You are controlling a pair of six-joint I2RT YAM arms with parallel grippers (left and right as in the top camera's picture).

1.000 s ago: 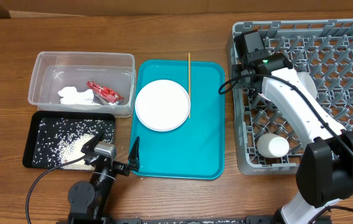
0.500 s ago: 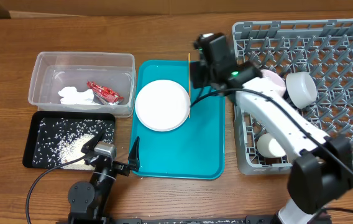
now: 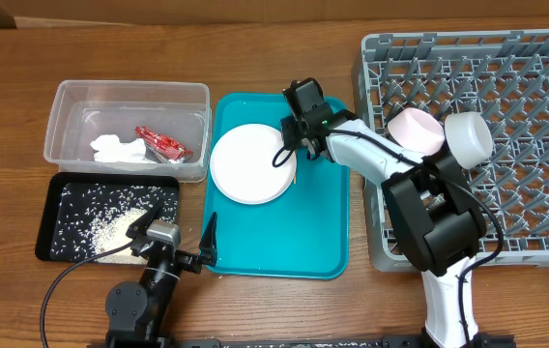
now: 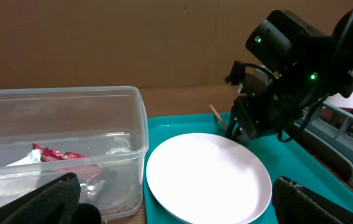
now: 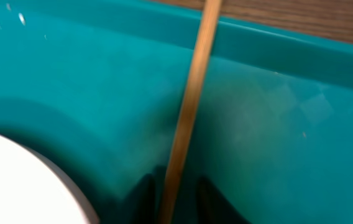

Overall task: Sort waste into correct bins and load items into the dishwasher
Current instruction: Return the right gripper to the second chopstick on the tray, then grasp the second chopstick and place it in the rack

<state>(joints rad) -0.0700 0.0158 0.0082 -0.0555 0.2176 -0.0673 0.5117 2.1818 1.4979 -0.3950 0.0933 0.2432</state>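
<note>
A thin wooden chopstick (image 5: 189, 118) lies on the teal tray beside the round white plate (image 3: 252, 162). My right gripper (image 3: 297, 153) is low over the tray, and its dark fingers (image 5: 145, 196) stand on either side of the chopstick with small gaps, closing. The left wrist view shows it (image 4: 238, 127) behind the plate (image 4: 207, 177). My left gripper (image 3: 173, 242) is open and empty at the front table edge. The clear tub (image 3: 72, 97) holds the red wrapper (image 3: 161, 143) and white paper (image 3: 117, 149). The black tray (image 3: 62, 188) holds rice (image 3: 120, 227).
The grey dish rack (image 3: 535, 87) at the right holds a pale bowl (image 3: 415, 130) and a white bowl (image 3: 470, 137). My right arm stretches from the rack's front across to the teal tray (image 3: 284, 242). Bare wooden table lies behind.
My right arm has swung left from the dish rack to the teal tray and come down over the chopstick. The left arm has not moved.
</note>
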